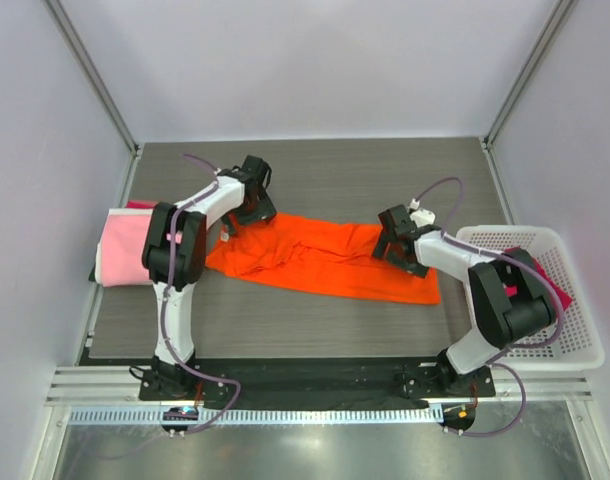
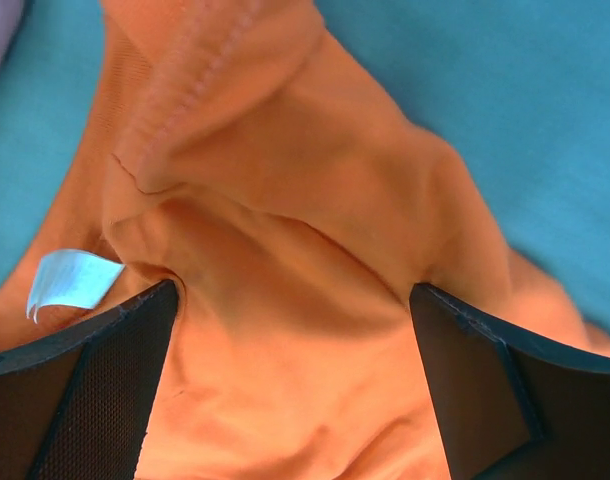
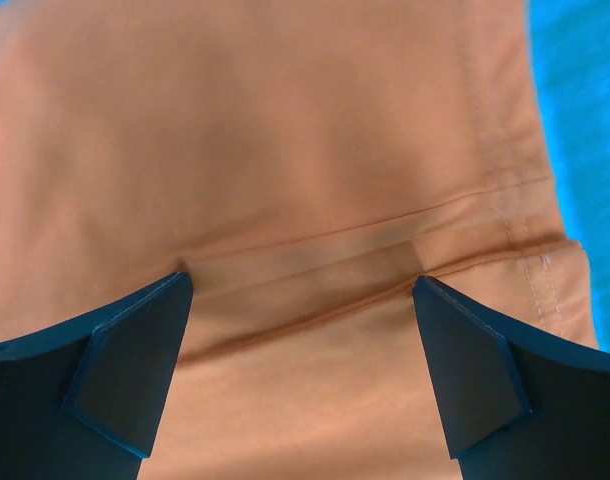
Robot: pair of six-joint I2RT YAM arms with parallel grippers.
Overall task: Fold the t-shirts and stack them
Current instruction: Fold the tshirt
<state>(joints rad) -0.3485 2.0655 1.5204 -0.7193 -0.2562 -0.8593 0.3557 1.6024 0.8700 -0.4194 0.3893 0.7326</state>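
Note:
A bright orange t-shirt (image 1: 325,262) lies spread and rumpled across the middle of the table. My left gripper (image 1: 247,208) is open, pressed down on the shirt's left end near its collar (image 2: 185,90) and white label (image 2: 70,280); orange cloth fills the gap between its fingers (image 2: 95,390). My right gripper (image 1: 395,246) is open, down on the shirt's right part, with a fold and hem (image 3: 505,180) between its fingers (image 3: 465,370). A folded light pink t-shirt (image 1: 122,250) lies at the left edge. A dark pink-red t-shirt (image 1: 547,280) lies in the basket.
A white plastic lattice basket (image 1: 575,330) stands at the right edge of the table. The dark wood-grain tabletop (image 1: 385,180) is walled on three sides. A metal rail (image 1: 285,390) runs along the near edge.

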